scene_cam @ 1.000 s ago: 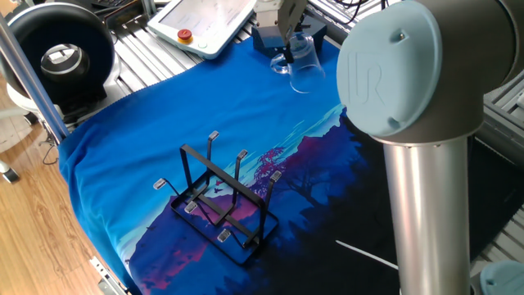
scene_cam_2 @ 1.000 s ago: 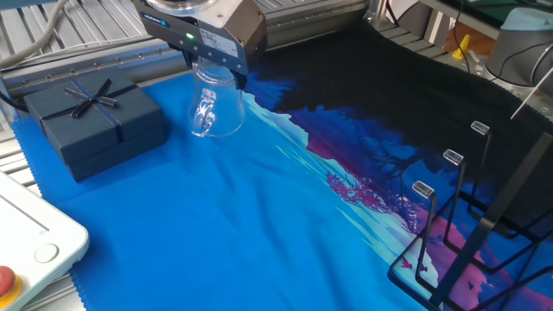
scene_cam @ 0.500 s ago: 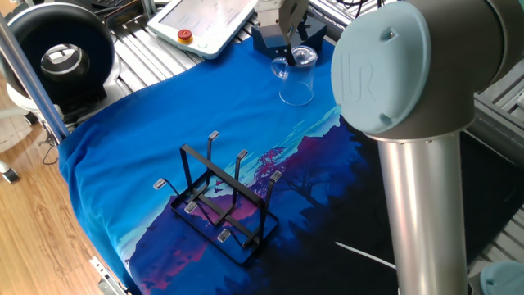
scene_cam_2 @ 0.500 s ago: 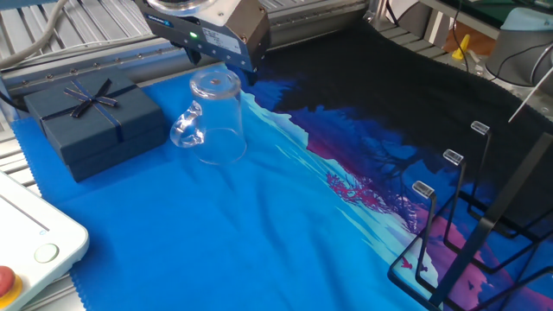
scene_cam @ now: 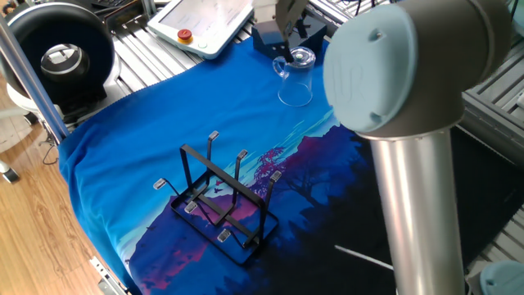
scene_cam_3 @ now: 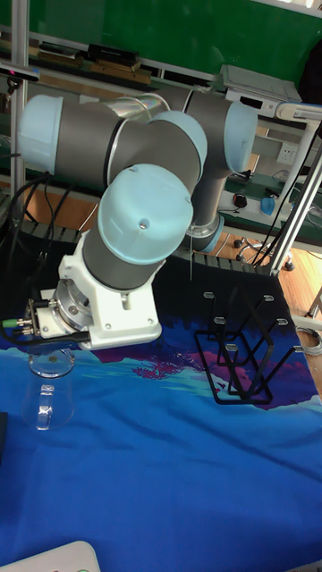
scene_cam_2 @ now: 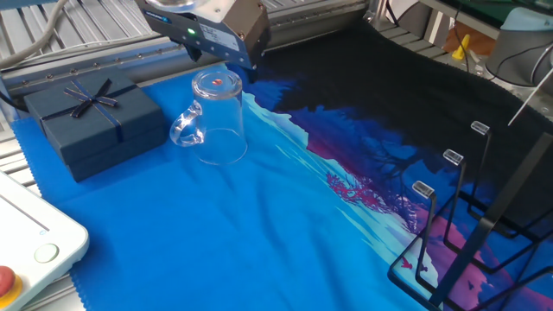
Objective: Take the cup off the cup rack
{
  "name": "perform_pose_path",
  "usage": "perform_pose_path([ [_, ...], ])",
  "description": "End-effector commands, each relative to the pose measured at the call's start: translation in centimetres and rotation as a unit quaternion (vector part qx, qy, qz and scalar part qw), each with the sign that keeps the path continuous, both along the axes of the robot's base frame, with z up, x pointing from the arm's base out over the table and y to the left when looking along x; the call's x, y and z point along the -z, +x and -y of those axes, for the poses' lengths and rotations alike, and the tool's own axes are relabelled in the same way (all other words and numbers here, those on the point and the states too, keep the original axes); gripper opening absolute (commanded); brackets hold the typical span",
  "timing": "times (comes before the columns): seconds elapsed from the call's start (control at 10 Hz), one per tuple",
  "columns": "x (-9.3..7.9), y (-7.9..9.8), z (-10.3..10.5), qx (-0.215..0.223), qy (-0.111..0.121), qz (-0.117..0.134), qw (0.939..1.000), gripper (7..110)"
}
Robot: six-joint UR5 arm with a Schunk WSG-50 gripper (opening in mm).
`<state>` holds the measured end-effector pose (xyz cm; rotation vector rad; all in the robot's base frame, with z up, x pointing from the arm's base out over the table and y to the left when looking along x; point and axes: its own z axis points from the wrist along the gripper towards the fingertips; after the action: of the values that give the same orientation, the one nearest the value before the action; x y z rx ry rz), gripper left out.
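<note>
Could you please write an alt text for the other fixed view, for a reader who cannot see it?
A small clear glass mug stands upside down on a blue cloth, just below the robot's gripper. A dark blue gift box sits beside it, and the black wire cup rack stands empty at the far right.

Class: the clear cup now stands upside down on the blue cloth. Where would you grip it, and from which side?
Grip the cup across its thick base, now on top, coming straight down. Its mouth sits flat on the cloth, so the rim offers no hold. Keep off the handle, which points toward the gift box.
</note>
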<state>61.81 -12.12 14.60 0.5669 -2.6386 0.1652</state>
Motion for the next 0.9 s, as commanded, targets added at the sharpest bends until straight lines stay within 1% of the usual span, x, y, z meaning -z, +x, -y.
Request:
perform_pose_path([
  [0.0,-0.6,1.0,-4.3,0.034,0.037,0.004,0.9987,88],
  [0.1,0.0,1.0,-4.8,0.043,0.033,0.008,0.9985,66],
  [0.3,1.9,0.9,-5.5,0.056,0.043,0.008,0.9975,66],
  [0.4,2.7,0.9,-5.3,0.057,0.039,0.013,0.9976,66],
  [0.5,2.8,1.0,-4.7,0.053,0.026,0.016,0.9981,66],
  [0.8,1.7,0.9,-3.3,0.043,0.010,0.015,0.9989,66],
])
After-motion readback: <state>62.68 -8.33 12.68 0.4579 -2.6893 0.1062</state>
